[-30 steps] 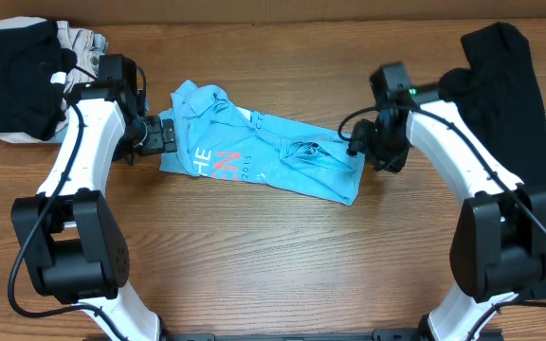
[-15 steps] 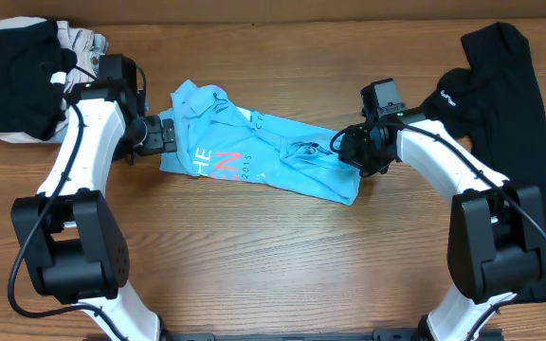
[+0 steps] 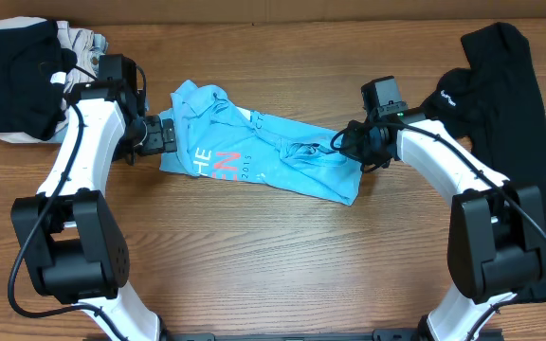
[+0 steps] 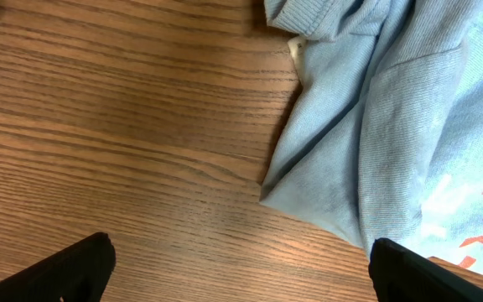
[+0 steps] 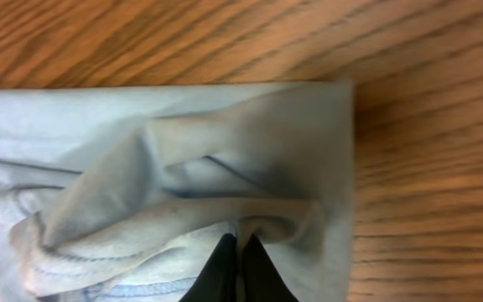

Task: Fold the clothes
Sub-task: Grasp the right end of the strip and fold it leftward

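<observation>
A light blue T-shirt [image 3: 254, 156] with white and red lettering lies crumpled across the middle of the table. My left gripper [image 3: 164, 134] sits at its left edge, jaws wide open over bare wood [image 4: 241, 277]. In the left wrist view, the shirt's folded corner [image 4: 367, 143] lies just ahead and to the right of it. My right gripper [image 3: 345, 148] is at the shirt's right end. It is shut, pinching a raised fold of the blue fabric [image 5: 183, 168] between its tips [image 5: 240, 245].
A black shirt [image 3: 505, 85] with a small white logo lies along the right side, behind my right arm. A pile of black [image 3: 12, 80] and pale [image 3: 85, 43] garments sits at the back left corner. Bare wooden tabletop [image 3: 282, 256] runs along the front.
My right gripper has moved left onto the T-shirt's right end and shut on a fold of it. The left arm and gripper have not moved.
</observation>
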Tool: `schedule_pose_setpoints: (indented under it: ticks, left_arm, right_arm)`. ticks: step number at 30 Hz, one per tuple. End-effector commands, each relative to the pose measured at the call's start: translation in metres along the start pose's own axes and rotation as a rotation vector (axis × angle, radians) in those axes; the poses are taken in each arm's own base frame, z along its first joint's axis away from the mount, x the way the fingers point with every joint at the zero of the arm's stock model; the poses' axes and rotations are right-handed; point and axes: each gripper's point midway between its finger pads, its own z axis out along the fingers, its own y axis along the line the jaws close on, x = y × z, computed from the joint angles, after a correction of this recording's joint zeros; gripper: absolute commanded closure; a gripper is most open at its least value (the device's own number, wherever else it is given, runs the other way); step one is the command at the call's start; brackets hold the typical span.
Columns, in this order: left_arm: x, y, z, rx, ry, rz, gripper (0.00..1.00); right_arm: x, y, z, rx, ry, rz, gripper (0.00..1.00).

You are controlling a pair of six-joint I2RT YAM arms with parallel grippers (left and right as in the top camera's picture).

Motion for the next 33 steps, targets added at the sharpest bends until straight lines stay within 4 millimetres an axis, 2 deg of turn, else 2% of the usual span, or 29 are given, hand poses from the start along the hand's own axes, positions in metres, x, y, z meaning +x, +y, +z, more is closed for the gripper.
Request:
schedule_pose_setpoints:
  ticks: [1,3,6,8,10,12,13,17,18,21,25,26,27,28,33]
  left_arm:
    - [-0.007,-0.002,-0.012,0.013,-0.038,0.018,0.0]
    - [-0.007,-0.002,-0.012,0.013,-0.038,0.018,0.0]
    - [-0.007,-0.002,-0.012,0.013,-0.038,0.018,0.0]
    - [-0.007,-0.002,-0.012,0.013,-0.038,0.018,0.0]
    - [-0.007,-0.002,-0.012,0.013,-0.038,0.018,0.0]
    - [-0.007,-0.002,-0.012,0.013,-0.039,0.019,0.0]
    - [-0.007,-0.002,-0.012,0.013,-0.039,0.019,0.0]
    - [-0.007,-0.002,-0.012,0.013,-0.041,0.019,0.0]
    - [-0.007,-0.002,-0.013,0.013,-0.042,0.018,0.0]
    - [-0.008,-0.002,-0.013,0.013,-0.042,0.019,0.0]
    - [-0.008,-0.002,-0.013,0.013,-0.042,0.018,0.0]
    - [-0.008,-0.002,-0.013,0.013,-0.042,0.018,0.0]
    - [-0.008,-0.002,-0.012,0.013,-0.042,0.018,0.0]
    - [-0.008,-0.002,-0.012,0.013,-0.042,0.018,0.0]
    - [-0.007,-0.002,-0.012,0.013,-0.042,0.018,0.0]
  right_arm:
    - [-0.005,0.033,-0.012,-0.105,-0.006,-0.081,0.96]
    - [-0.008,0.058,-0.022,-0.15,-0.025,-0.121,0.96]
    - [-0.008,0.108,-0.039,-0.222,-0.079,-0.213,0.96]
    - [-0.006,0.132,-0.045,-0.255,-0.117,-0.251,0.96]
    - [-0.005,0.15,-0.047,-0.279,-0.157,-0.271,0.96]
    - [-0.001,0.174,-0.04,-0.317,-0.192,-0.294,0.96]
    - [0.001,0.176,-0.037,-0.32,-0.192,-0.298,0.92]
    - [0.005,0.171,-0.029,-0.291,-0.17,-0.298,0.42]
    - [0.005,0.167,-0.029,-0.277,-0.167,-0.293,0.32]
    - [0.008,0.151,-0.031,-0.23,-0.127,-0.281,0.2]
    - [0.02,0.131,-0.032,-0.158,-0.049,-0.272,0.17]
    - [0.023,0.128,-0.031,-0.146,-0.034,-0.27,0.23]
    - [0.027,0.124,-0.03,-0.127,-0.024,-0.27,0.34]
    - [0.03,0.121,-0.029,-0.106,-0.021,-0.274,0.39]
    - [0.039,0.121,-0.027,-0.051,-0.031,-0.253,0.4]
